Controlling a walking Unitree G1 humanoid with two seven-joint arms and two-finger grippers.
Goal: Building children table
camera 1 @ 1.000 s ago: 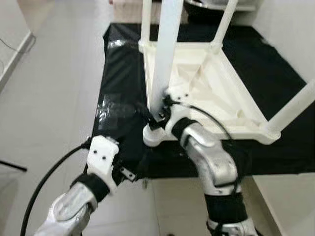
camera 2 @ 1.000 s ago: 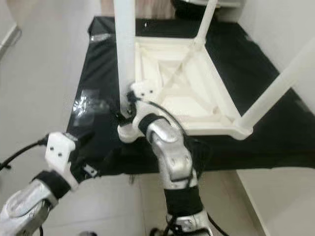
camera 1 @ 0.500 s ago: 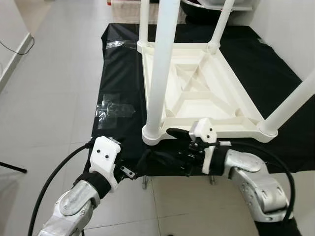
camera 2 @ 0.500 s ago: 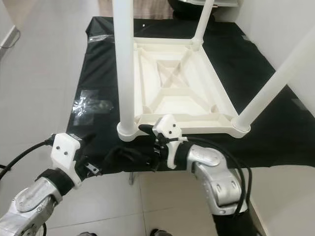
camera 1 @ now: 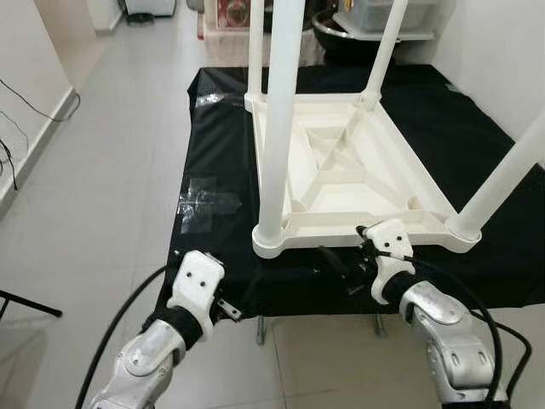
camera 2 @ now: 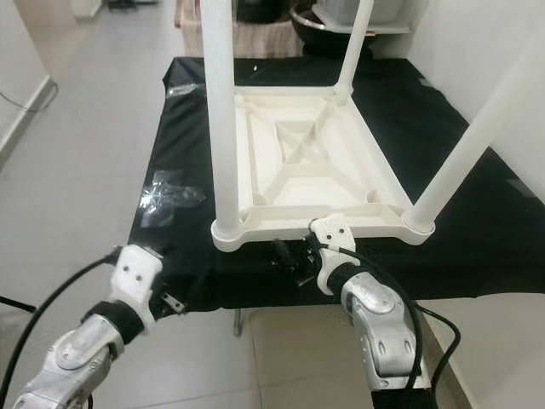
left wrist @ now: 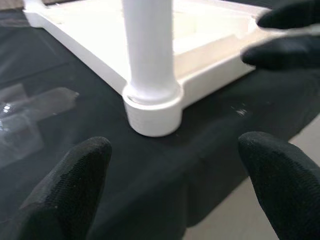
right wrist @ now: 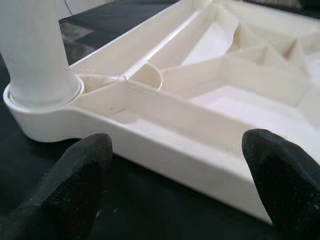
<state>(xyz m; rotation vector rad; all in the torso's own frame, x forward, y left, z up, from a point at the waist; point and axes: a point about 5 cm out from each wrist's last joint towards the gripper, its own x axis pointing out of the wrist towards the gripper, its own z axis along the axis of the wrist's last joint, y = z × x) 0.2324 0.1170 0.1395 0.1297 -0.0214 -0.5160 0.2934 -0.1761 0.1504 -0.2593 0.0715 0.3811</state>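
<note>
I have the white children's table [camera 1: 358,170] lying upside down on the black cloth [camera 1: 213,153] that covers the work surface, its underside ribs facing up and its legs standing straight up, so each leg's long axis is vertical. The frame sits toward the near edge of that cloth, with the near-left leg [camera 1: 277,128] seated in the corner socket [camera 1: 272,240] closest to me. My right gripper [right wrist: 175,190] hovers just off the near rail [camera 1: 366,228] of the frame, close to it but not touching, with fingers spread wide and nothing between them; in the right wrist view the rail runs crosswise ahead of the fingertips [right wrist: 80,175], and the socket with its leg sits off to one side. My left gripper [left wrist: 175,190] hangs lower, at the near edge of the cloth toward its left corner, also spread wide and empty; its wrist view looks straight at the base of that same leg, which stands ahead of the fingers and apart from them. I judge the right arm nearer the frame, while the left is better lined up on the leg itself. If the leg needs pressing home or checking, the approach runs forward and slightly up from the left, closing across the leg's upright axis.
</note>
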